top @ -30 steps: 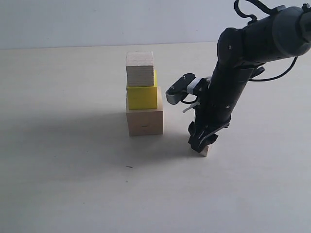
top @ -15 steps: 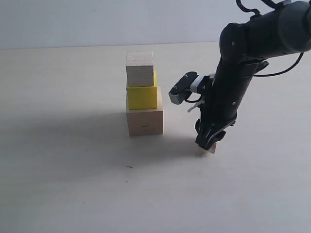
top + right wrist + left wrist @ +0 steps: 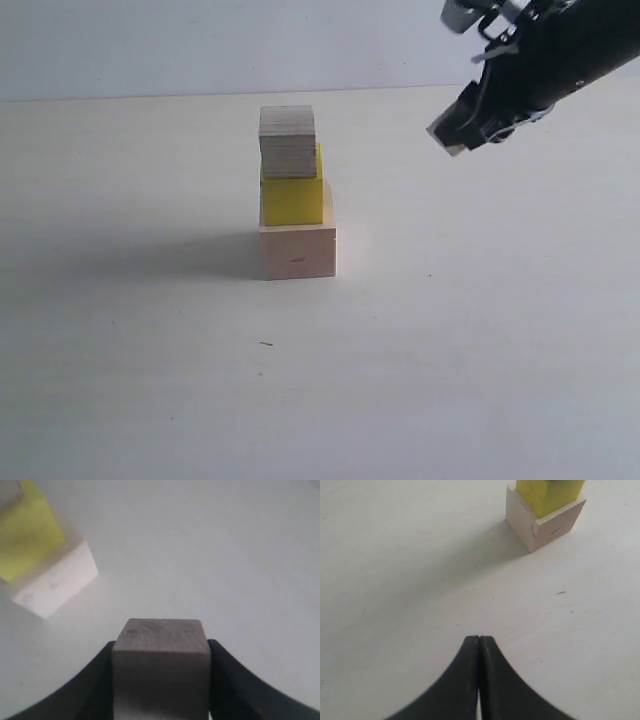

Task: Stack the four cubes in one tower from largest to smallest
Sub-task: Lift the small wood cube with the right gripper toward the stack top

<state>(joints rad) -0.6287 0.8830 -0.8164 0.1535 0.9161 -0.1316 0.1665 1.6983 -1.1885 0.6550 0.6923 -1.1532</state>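
A three-cube column stands mid-table: the big pale wood cube at the bottom, the yellow cube on it, and a small wood cube on top. My right gripper hangs in the air to the column's right, well above the table. It is shut on the smallest wood cube, which fills the gap between the black fingers. The right wrist view looks down past it at the pale cube and yellow cube. My left gripper is shut and empty, high over the table, away from the pale cube.
The pale tabletop spreads around the column, with a tiny dark speck in front of it. A light wall runs along the far edge.
My right gripper rose from the table beside the column, up and to the right, taking the smallest wood cube with it. The column and left gripper stayed put.
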